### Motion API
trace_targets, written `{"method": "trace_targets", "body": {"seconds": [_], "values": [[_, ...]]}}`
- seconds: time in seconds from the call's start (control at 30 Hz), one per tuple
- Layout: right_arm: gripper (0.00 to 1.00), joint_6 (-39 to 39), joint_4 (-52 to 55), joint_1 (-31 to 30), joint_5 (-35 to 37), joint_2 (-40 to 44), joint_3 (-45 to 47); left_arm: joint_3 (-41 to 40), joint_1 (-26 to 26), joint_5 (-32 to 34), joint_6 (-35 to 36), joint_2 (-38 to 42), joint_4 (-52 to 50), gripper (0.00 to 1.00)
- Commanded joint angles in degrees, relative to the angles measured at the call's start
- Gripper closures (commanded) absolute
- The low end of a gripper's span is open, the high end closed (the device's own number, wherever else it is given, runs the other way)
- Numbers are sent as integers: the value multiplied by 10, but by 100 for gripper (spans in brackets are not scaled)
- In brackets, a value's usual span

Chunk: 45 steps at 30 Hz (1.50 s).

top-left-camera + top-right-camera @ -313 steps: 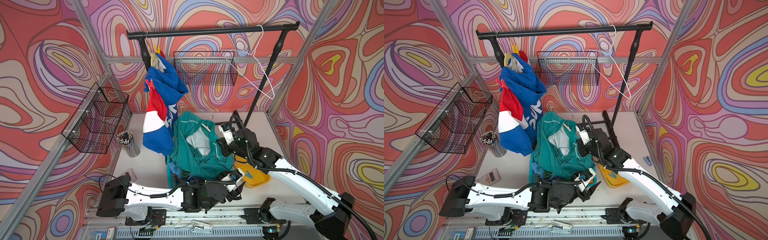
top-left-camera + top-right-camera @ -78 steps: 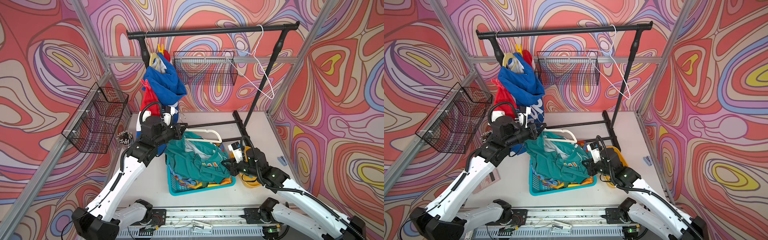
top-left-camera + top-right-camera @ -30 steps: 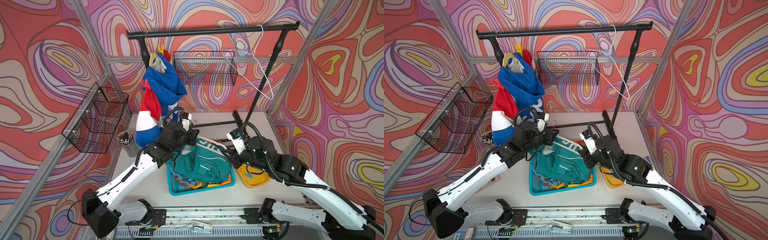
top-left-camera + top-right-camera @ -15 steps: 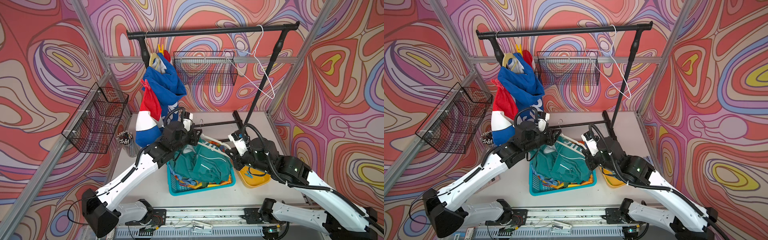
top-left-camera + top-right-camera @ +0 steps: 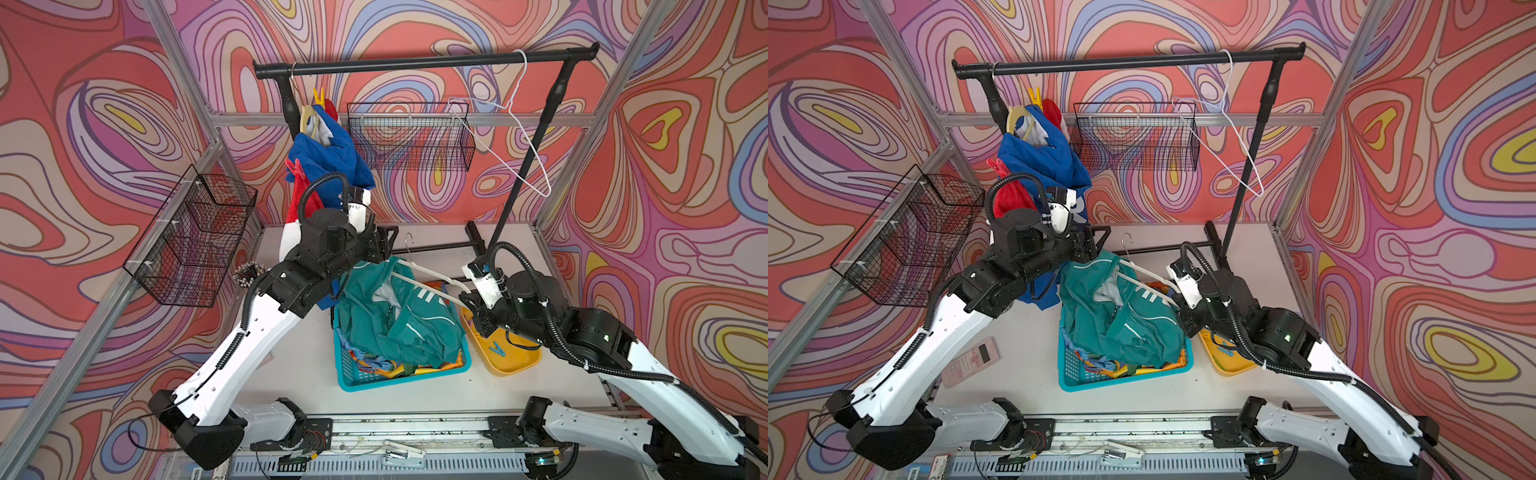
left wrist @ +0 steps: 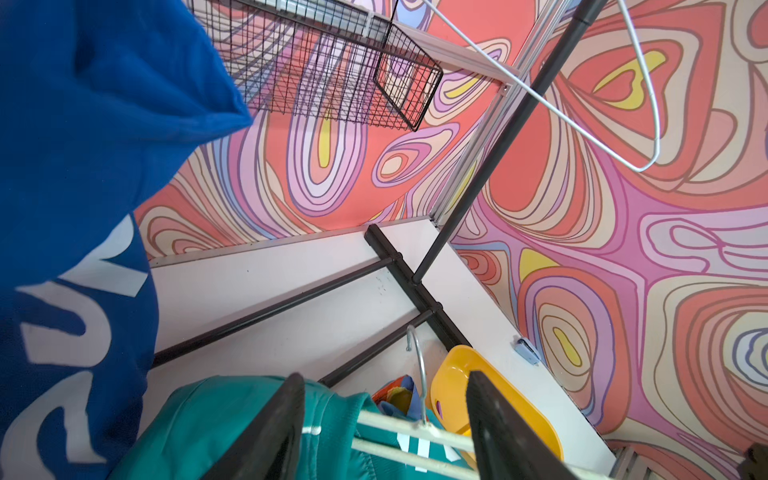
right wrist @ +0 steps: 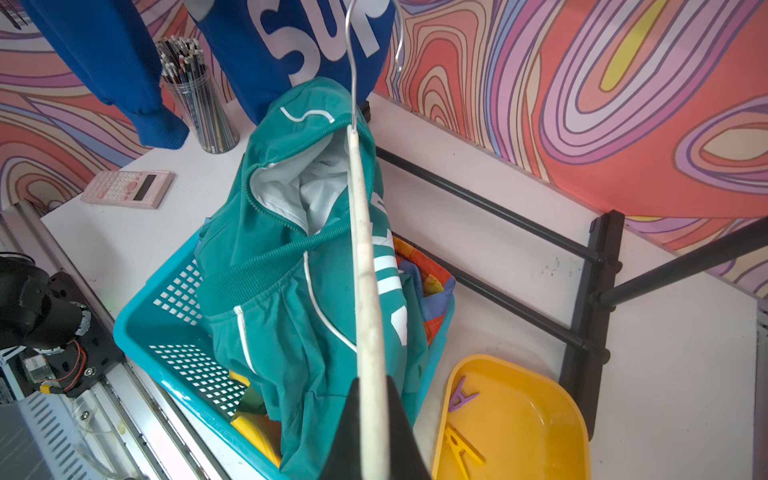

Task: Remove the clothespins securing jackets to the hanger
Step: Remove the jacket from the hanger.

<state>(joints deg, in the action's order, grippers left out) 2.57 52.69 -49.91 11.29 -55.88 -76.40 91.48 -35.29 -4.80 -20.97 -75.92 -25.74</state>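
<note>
Teal jacket (image 7: 266,232) droops off white hanger (image 7: 368,291) clamped in right fingers (image 7: 409,444); left fingers (image 6: 270,428) gape above.

Blue jacket (image 5: 328,166) hangs far left, yellow clothespin (image 5: 318,96) at its collar, red clothespin (image 5: 296,168) on its left side. Teal jacket (image 5: 399,324) slumps at centre over crumpled patchwork jacket (image 5: 376,365).

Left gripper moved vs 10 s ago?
Yes. The left gripper went from the front, beside the yellow tray, back to the rack's base bar.
</note>
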Motion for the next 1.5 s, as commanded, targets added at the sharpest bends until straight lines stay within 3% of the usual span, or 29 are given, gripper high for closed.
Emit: {"method": "trace_targets", "body": {"seconds": [0.0, 0.17, 0.33, 0.43, 0.7, 0.9, 1.03, 1.47], "values": [[100, -18, 6, 0, 9, -4, -21, 40, 1, -34, 12, -46, -79, 39], [100, -17, 26, -4, 17, -9, -27, 81, 1, -48, 6, -87, -113, 46], [100, -20, 46, -15, 39, -23, -38, 110, 1, -19, 11, -109, -140, 60], [100, -22, 53, -27, 58, -35, -42, 132, 1, -8, 19, -126, -158, 62], [100, -19, 87, -85, 170, -84, -68, 190, 1, 20, 44, -165, -211, 75], [100, -16, 99, -110, 244, -109, -77, 204, 13, 20, 60, -177, -252, 70], [100, -18, 95, -126, 280, -118, -75, 222, 41, -30, 49, -197, -292, 70], [100, -15, 91, -137, 298, -122, -67, 218, 46, -85, 51, -204, -279, 68]]}}
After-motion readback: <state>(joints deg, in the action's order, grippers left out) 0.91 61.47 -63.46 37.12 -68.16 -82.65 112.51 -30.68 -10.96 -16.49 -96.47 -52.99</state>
